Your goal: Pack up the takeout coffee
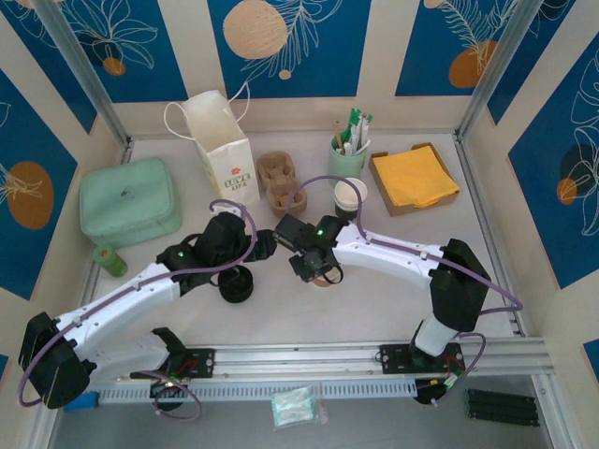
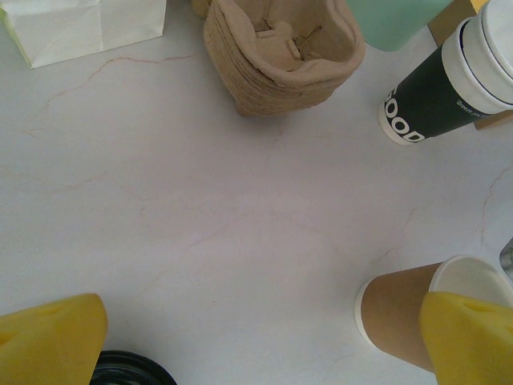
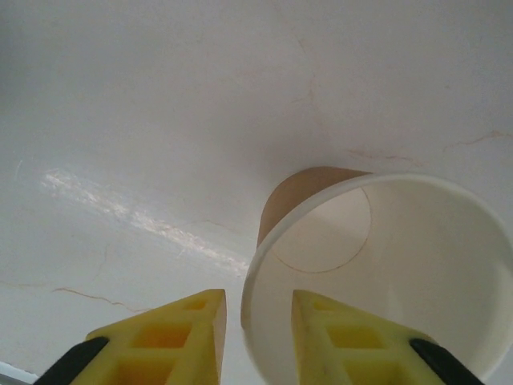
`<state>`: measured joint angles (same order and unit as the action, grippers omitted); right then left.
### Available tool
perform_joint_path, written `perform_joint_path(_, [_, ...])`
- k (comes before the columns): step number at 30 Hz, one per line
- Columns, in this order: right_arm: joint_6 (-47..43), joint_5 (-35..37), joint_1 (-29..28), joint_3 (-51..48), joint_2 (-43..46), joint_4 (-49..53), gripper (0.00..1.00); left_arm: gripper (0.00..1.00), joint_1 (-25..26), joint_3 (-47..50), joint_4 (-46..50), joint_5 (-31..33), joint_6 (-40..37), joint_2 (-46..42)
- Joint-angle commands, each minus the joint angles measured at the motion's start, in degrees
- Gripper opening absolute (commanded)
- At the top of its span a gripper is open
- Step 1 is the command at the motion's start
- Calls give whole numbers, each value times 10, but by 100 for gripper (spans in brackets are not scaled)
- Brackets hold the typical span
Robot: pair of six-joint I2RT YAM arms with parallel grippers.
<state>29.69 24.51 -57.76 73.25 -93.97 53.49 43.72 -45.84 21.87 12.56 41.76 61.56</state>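
Observation:
The takeout coffee (image 1: 351, 196), white on top with a black lower band, stands upright at mid table and at the upper right of the left wrist view (image 2: 437, 92). A brown paper cup (image 1: 327, 275) with a white inside stands nearer. My right gripper (image 3: 258, 337) straddles that brown cup's rim (image 3: 264, 265), one yellow finger outside and one inside, slightly apart from the wall, so it is open. My left gripper (image 2: 264, 345) is wide open over bare table, the brown cup (image 2: 397, 313) beside its right finger and a round black lid (image 2: 124, 369) by its left finger.
A white paper bag (image 1: 220, 140) stands at the back, a stack of pulp cup carriers (image 1: 278, 180) to its right. A mint-green cup of stirrers (image 1: 348, 154) and a tray of orange napkins (image 1: 412, 178) sit back right. A green pouch (image 1: 129, 201) lies left.

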Motion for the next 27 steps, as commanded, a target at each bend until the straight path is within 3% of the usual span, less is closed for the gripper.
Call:
perform_joint_path(1, [-1, 4, -5, 19, 5, 24, 33, 100, -2, 3, 4, 8, 5, -2])
perform_joint_path(7, [-1, -14, -9, 61, 50, 46, 39, 99, -7, -6, 14, 14, -2, -6])
perform_joint_path(11, [-1, -50, -18, 88, 64, 43, 40, 100, -42, -12, 26, 2, -8, -16])
perform_joint_path(18, [-3, -123, -48, 128, 23, -3, 45, 100, -179, -19, 34, -114, -28, -43])
perform_joint_path(23, [-4, -170, -73, 183, -54, -31, 48, 99, -257, -35, 66, -178, -56, -52])
perform_joint_path(27, [-9, -203, -86, 228, -117, -46, 49, 99, -343, -16, 71, -274, -42, -69])
